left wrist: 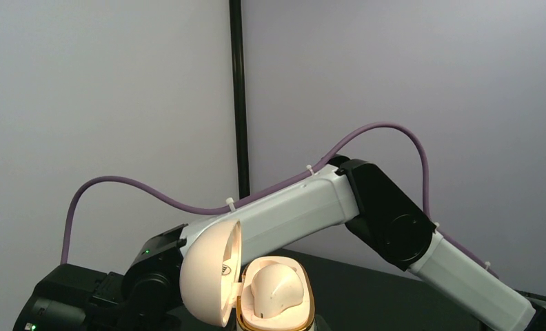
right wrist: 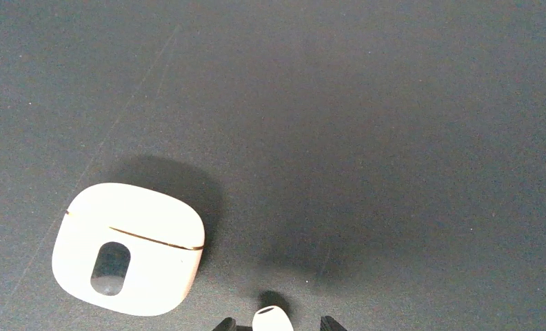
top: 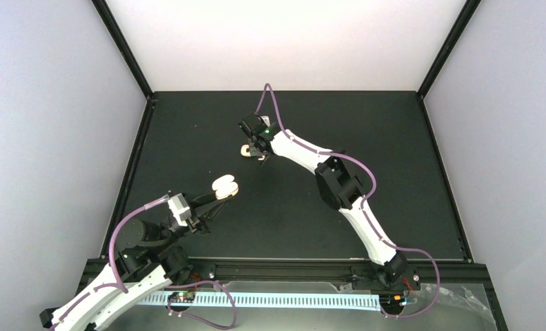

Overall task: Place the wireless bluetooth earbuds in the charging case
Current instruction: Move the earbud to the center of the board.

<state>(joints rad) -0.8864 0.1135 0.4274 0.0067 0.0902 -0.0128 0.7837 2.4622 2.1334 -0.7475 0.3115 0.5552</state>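
The open charging case (left wrist: 205,276), one earbud (left wrist: 274,289) seated inside, sits clamped in our left gripper (top: 218,196); its lid mark is unreadable. Our right gripper (top: 260,153) straddles a second earbud (right wrist: 271,318) beside a closed case (right wrist: 127,248) mid-table (right wrist: 394,138); we cannot tell whether it grips.

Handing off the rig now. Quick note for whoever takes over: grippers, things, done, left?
Left gripper: shut on the open case, lid open.
Right gripper: open, fingers either side of a loose earbud on the table, not yet gripping.
Also a closed case lying on the table near that earbud.
Done: one seated earbud in the open case.
Left: grip the loose earbud, carry it to the open case, seat it. Other earbuds not in view.
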